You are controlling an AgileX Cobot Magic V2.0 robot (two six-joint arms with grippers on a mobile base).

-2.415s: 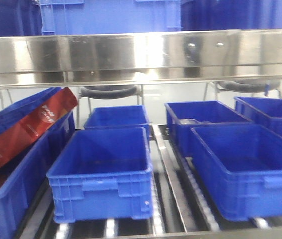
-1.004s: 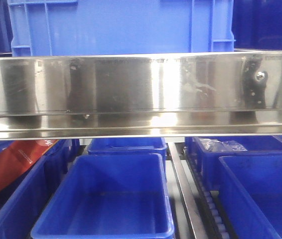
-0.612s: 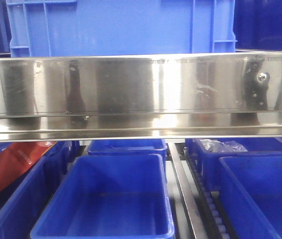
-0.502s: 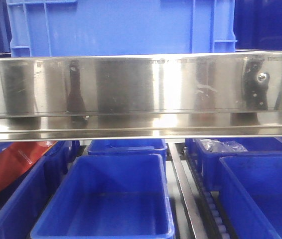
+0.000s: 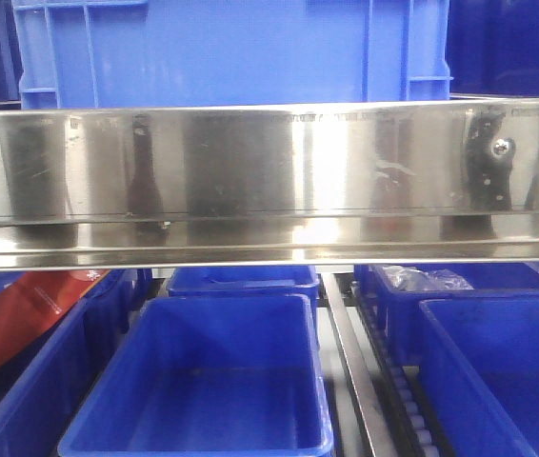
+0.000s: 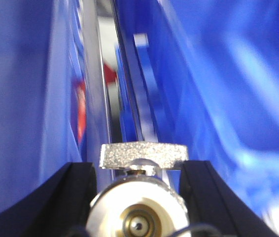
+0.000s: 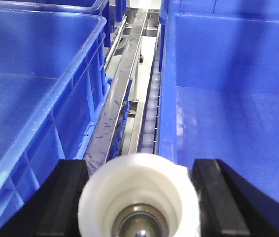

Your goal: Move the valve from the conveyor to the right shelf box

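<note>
Pickup looks done: left tool [image 6: 139,170] clamps a metal valve [image 6: 138,212], right tool [image 7: 140,170] a white valve [image 7: 129,187]; release into blue box [image 7: 238,123] remains.

shiny steel rail [image 5: 269,181] straight across the middle, blue crate [image 5: 231,52] above; below, open centre box [image 5: 198,381], right box [image 5: 498,371], red carton [image 5: 12,319] far left.

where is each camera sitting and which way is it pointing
Front view: faces the shelf's steel edge head-on, blue boxes above and below; no robot part shows.
Left wrist: behind the left hand, looking past a gripped silver valve at blurred blue boxes.
Right wrist: behind the right hand, gripping a white valve, looking down along the roller track.
Shared: front and right wrist both show that roller track between two blue boxes.
</note>
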